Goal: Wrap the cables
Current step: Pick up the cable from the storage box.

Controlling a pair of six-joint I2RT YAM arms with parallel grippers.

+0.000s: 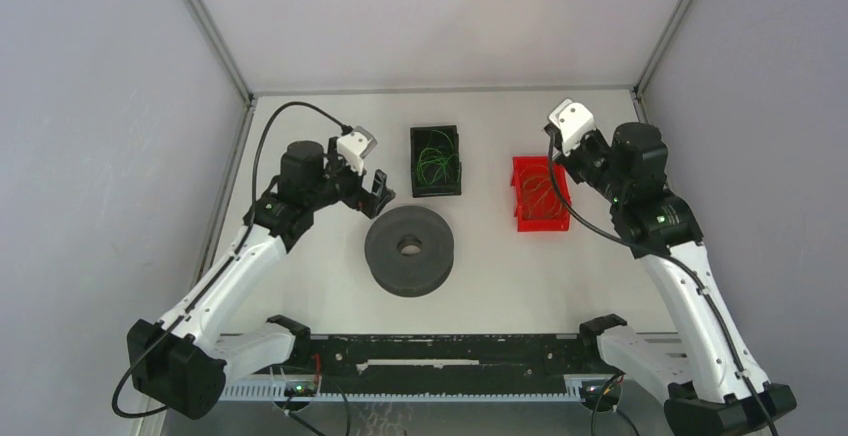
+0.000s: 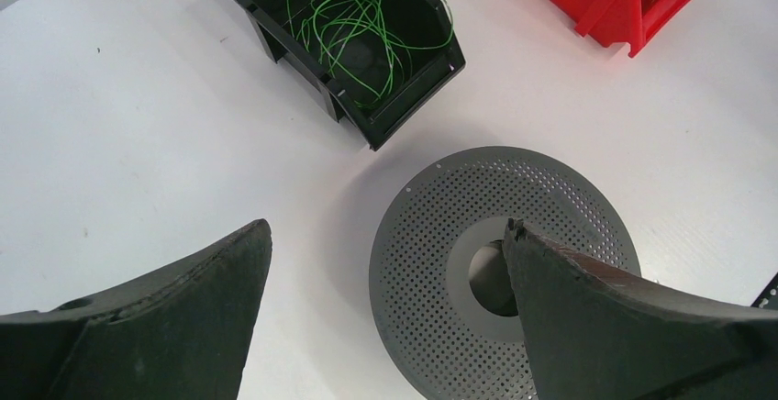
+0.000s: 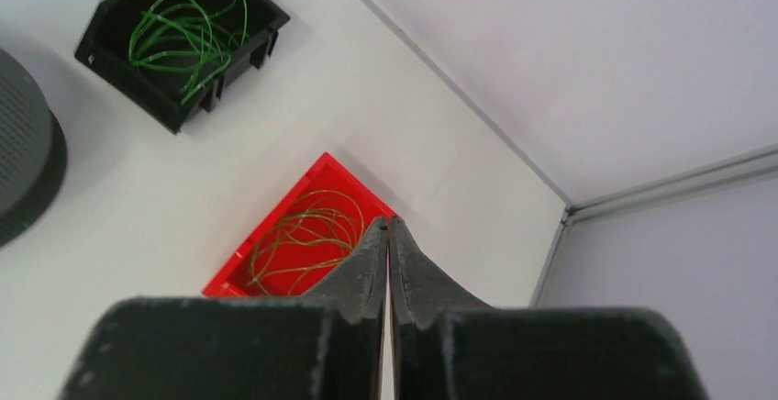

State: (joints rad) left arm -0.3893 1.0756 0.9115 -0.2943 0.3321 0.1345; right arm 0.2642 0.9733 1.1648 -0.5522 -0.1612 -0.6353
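Bright green cables [image 1: 437, 164] lie in loose loops inside a black bin [image 1: 436, 193] at the back middle. Orange-tan cables [image 1: 540, 191] coil in a red bin [image 1: 541, 224] to its right. My left gripper [image 1: 378, 191] hangs open just beyond the grey spool [image 1: 385, 246], with nothing between its fingers [image 2: 229, 272]. In the left wrist view the open gripper [image 2: 387, 227] frames the perforated spool [image 2: 440, 226], with the green cables [image 2: 367, 28] further off. My right gripper [image 3: 388, 224] is shut and empty, raised over the orange-tan cables [image 3: 303, 235] in the red bin [image 3: 266, 226].
A black rail [image 1: 440, 351] runs along the near edge between the arm bases. Grey walls and a metal frame close in the table at the back and sides. The right wrist view also takes in the black bin [image 3: 138, 97] and the spool's edge [image 3: 23, 161].
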